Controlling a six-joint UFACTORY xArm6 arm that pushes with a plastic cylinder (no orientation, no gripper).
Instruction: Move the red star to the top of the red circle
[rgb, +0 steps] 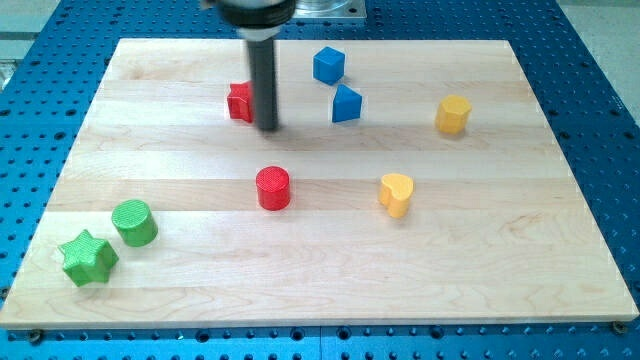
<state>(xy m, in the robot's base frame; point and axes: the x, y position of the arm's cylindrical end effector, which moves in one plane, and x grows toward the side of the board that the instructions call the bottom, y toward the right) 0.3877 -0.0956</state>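
Observation:
The red star (240, 102) lies near the view's top, left of centre, partly hidden by my rod. My tip (267, 127) rests on the board right against the star's right side, slightly below it. The red circle (272, 188), a short cylinder, stands near the board's centre, directly below my tip with a clear gap between them.
A blue cube (328, 65) and a blue triangular block (346, 104) lie right of my tip. A yellow hexagon (453, 114) is at the right, a yellow heart (396, 193) right of the red circle. A green cylinder (134, 222) and green star (88, 258) sit bottom left.

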